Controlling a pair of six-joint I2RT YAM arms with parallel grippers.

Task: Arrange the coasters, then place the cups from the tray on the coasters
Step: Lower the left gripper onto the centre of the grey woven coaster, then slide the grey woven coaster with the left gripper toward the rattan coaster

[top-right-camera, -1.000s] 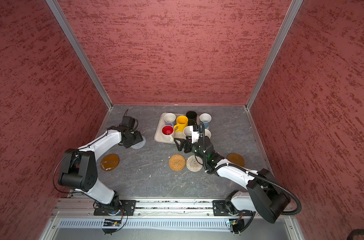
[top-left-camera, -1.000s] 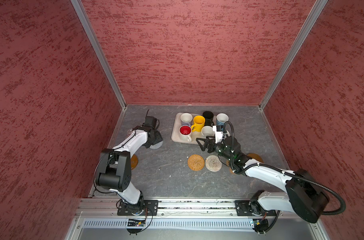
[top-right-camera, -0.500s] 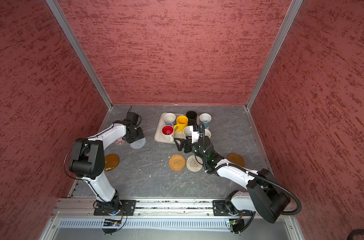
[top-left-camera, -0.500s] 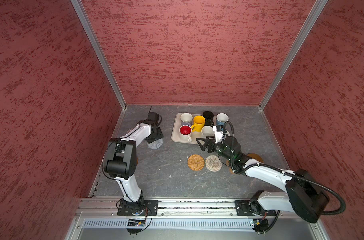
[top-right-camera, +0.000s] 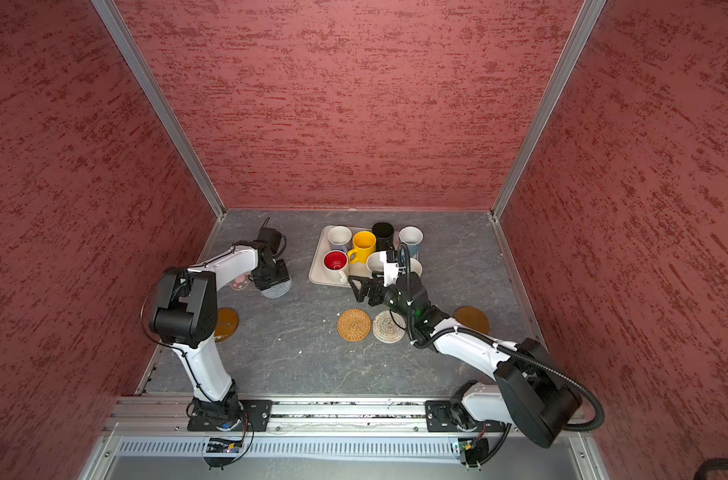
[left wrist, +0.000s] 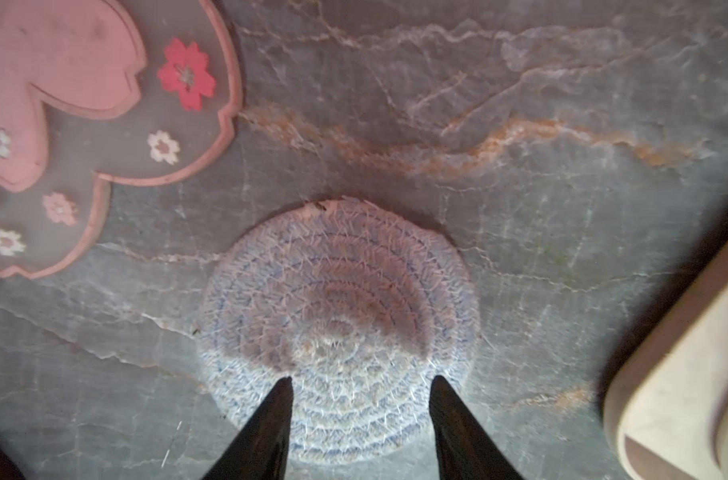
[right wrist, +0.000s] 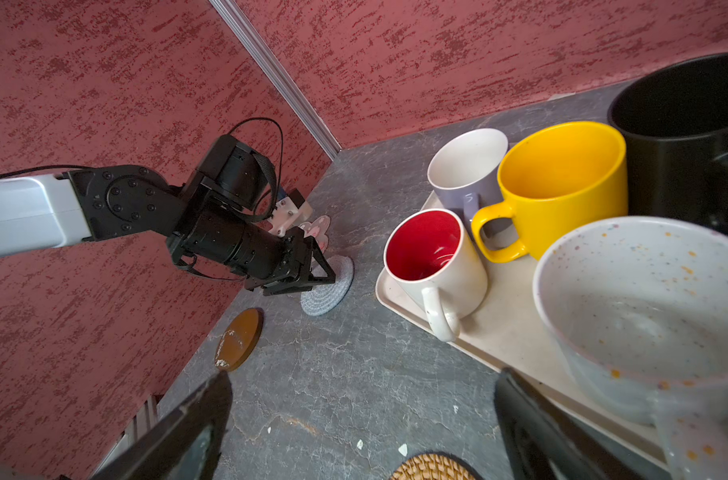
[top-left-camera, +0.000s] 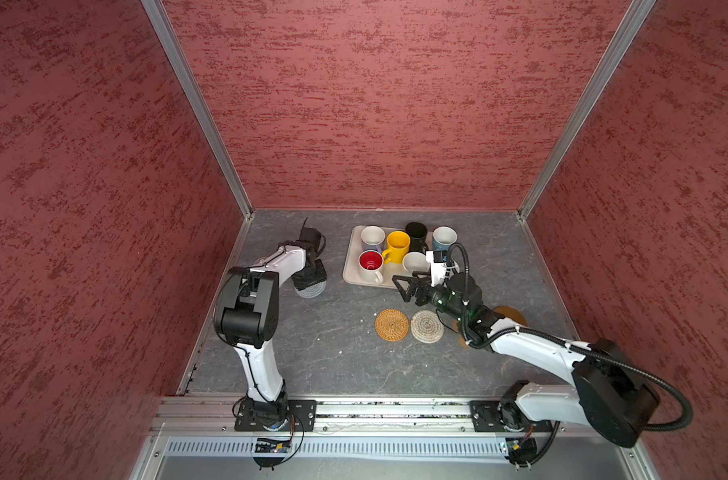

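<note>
- My left gripper (left wrist: 361,379) is low over the grey-blue coaster (left wrist: 337,316). Its fingers are partway apart with the weave showing between them. Nothing is clamped, and I can't tell whether the tips touch the mat.
- That coaster lies flat on the table to the left of the tray (top-left-camera: 351,259), clear of its rim.
- The pink flower coaster (left wrist: 63,124) lies farther left of the tray, just beside the grey-blue one and not touching it.
- My right gripper (top-left-camera: 402,287) hangs at the tray's near edge, with its fingers spread wide and empty.
- On the tray I count seven mugs upright: the lavender cup, yellow cup (top-left-camera: 397,243), black cup (top-left-camera: 415,232), light blue cup (top-left-camera: 444,237), red-inside cup (top-left-camera: 370,262), partly hidden pale cup (top-left-camera: 372,236) and speckled cup (right wrist: 645,311). My right wrist hides whatever sits behind it.
- On the near side of the tray, the orange-tan coaster (top-left-camera: 391,324) and beige coaster (top-left-camera: 427,326) lie side by side, both bare.
- The right wooden disc (top-right-camera: 471,319) lies on the near right of the tray. The left wooden disc (top-right-camera: 226,324) lies well off to the tray's near left.
</note>
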